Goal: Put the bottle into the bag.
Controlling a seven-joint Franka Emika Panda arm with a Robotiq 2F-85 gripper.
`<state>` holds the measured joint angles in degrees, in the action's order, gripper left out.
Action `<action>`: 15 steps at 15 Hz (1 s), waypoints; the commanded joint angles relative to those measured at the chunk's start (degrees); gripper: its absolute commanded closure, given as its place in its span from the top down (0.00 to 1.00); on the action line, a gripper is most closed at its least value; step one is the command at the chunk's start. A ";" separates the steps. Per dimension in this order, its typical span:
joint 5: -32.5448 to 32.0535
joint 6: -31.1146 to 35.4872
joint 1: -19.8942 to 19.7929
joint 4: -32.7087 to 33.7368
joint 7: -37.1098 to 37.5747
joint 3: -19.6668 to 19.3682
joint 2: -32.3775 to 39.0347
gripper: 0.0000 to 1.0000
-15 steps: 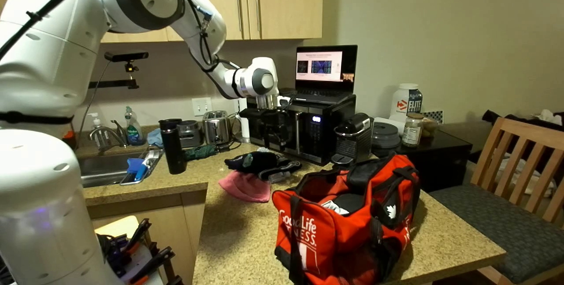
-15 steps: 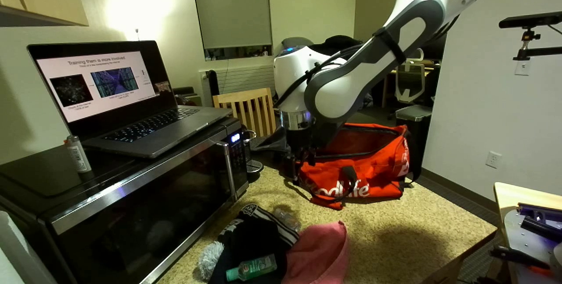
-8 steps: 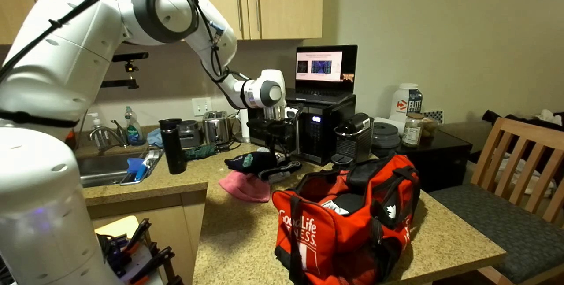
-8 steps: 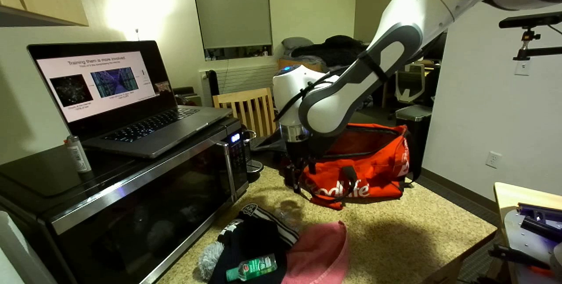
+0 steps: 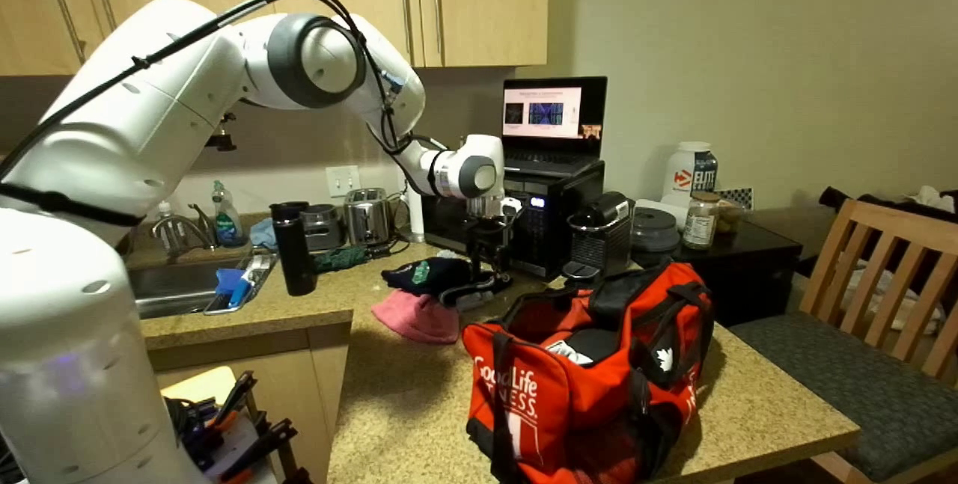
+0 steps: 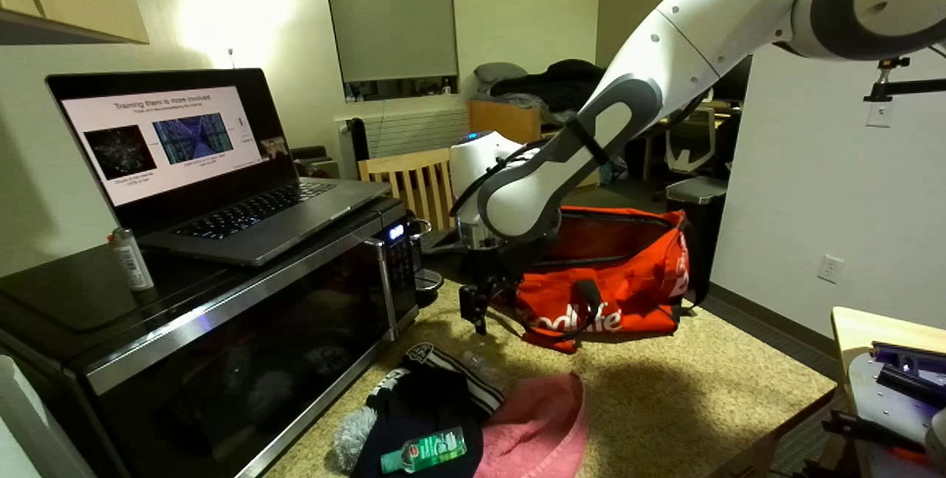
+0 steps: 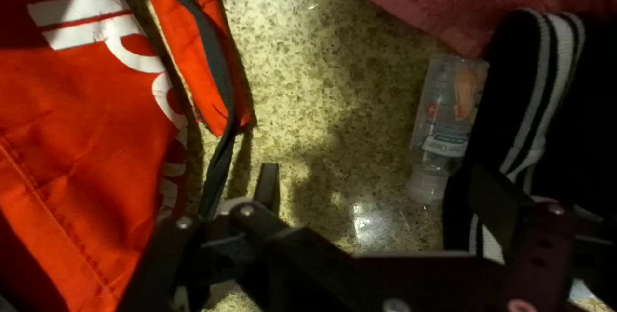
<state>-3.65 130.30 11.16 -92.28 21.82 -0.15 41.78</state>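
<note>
A clear bottle [image 7: 446,119] lies on the counter against a black striped knit hat [image 7: 525,85]. It shows faintly in an exterior view [image 6: 480,366]. A green-labelled bottle [image 6: 436,450] lies on top of the hat. The red and black bag [image 5: 591,394] stands with its top open, and its lettered side [image 7: 87,109] fills the left of the wrist view. My gripper [image 7: 376,177] is open and empty above the counter, between the bag and the hat. In the wrist view the clear bottle lies ahead of the right finger, apart from it. The gripper also shows in an exterior view [image 6: 484,319].
A pink cloth [image 6: 539,426] lies beside the hat. The microwave [image 6: 295,345] with an open laptop [image 6: 244,219] on it stands close to the gripper. A coffee machine [image 5: 602,233] stands behind the bag. A black tumbler [image 5: 292,248] stands near the sink.
The arm has come down and reached farther out, bringing my gripper lower toward the counter beside the hat. The bag, bottles, hat and cloth have not moved.
</note>
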 commanded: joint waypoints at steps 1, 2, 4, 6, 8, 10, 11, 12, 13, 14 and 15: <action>2.84 -1.70 -0.35 4.45 0.74 -0.04 3.02 1.00; 3.23 -1.71 -0.25 5.17 0.97 -0.17 3.59 1.00; 3.42 -1.91 0.22 6.47 1.65 -0.55 4.67 1.00; 3.59 -2.76 0.46 7.66 2.33 -0.62 5.69 1.00; 4.23 -4.53 0.32 8.76 2.98 -0.34 6.52 1.00; 4.96 -6.22 0.28 9.78 3.46 -0.24 7.22 1.00; 5.32 -6.91 0.22 10.17 3.55 -0.16 7.51 1.00; 5.79 -7.27 0.01 10.44 3.38 0.07 7.71 1.00; 6.45 -7.54 -0.27 10.82 2.97 0.41 7.96 1.00; 6.86 -7.86 -0.24 11.17 3.13 0.41 8.18 1.00; 7.51 -7.94 -0.34 11.51 3.07 0.57 8.41 1.00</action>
<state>1.60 123.89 11.38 -82.43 24.20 -0.30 49.35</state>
